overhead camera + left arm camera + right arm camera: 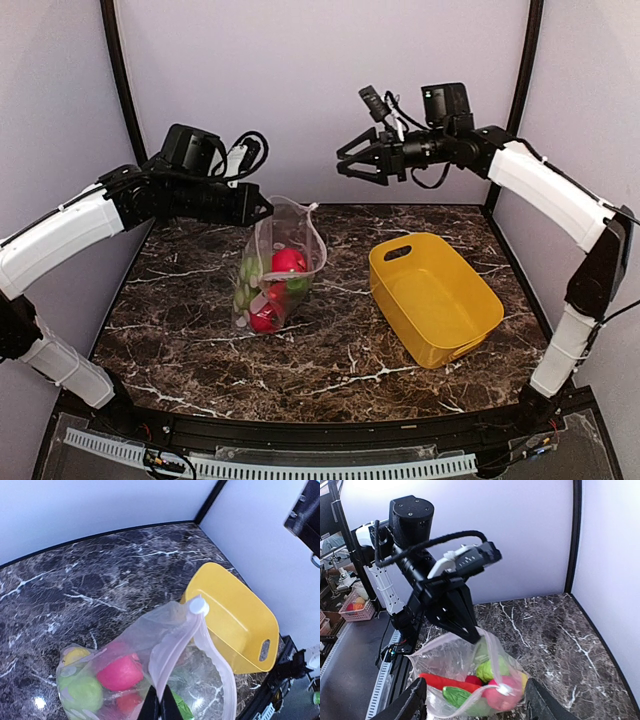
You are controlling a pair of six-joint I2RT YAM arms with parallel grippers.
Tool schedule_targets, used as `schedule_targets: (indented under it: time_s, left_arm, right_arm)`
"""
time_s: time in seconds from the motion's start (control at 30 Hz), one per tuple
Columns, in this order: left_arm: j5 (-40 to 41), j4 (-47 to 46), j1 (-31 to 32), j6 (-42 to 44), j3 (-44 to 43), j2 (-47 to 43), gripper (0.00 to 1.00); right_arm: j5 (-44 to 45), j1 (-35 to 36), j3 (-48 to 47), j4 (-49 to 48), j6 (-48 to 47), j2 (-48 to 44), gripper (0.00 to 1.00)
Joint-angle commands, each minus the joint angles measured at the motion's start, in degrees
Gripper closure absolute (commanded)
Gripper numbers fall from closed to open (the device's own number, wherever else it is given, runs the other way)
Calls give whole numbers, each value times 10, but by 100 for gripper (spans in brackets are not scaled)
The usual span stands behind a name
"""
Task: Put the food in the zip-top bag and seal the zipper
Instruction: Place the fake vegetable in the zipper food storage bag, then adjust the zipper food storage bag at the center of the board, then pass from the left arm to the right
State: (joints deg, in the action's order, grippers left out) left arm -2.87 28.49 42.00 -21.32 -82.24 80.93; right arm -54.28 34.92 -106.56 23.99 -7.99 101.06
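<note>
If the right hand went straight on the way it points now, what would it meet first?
Probably the zip-top bag, hanging from the shut left hand directly ahead; depth is unclear.

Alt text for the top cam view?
Left gripper pinches the top edge of a clear bag of toy food standing on a dark marble table. Right gripper is open in mid-air, holding nothing. A yellow tub sits to the bag's right.

No writing, label or number is legible here — none at all.
</note>
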Motion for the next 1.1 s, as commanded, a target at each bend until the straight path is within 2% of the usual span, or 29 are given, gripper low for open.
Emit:
schedule_targets:
  time_s: [0.0, 0.13, 0.3, 0.57, 0.77, 0.93, 1.07]
  left_arm:
    - [-164, 9, 0, 78, -57, -7, 99]
    - [-222, 46, 1, 100, -90, 20, 99]
    - [-231, 63, 5, 121, -94, 32, 99]
    - [-187, 60, 5, 119, -81, 56, 99]
    - [-168, 35, 5, 100, -56, 53, 99]
    - [-164, 26, 5, 95, -55, 54, 99]
    - [-162, 26, 5, 93, -54, 54, 99]
  right_arm:
    - [-81, -57, 61, 45, -74, -45, 37]
    - [-87, -60, 86, 122, -170, -63, 38]
    - [-74, -50, 138, 147, -227, -83, 39]
    - [-9, 16, 198, 186, -326, -89, 44]
    - [61, 67, 207, 172, -300, -93, 49]
    - [105, 73, 186, 149, -251, -85, 56]
    - [143, 74, 161, 142, -223, -87, 57]
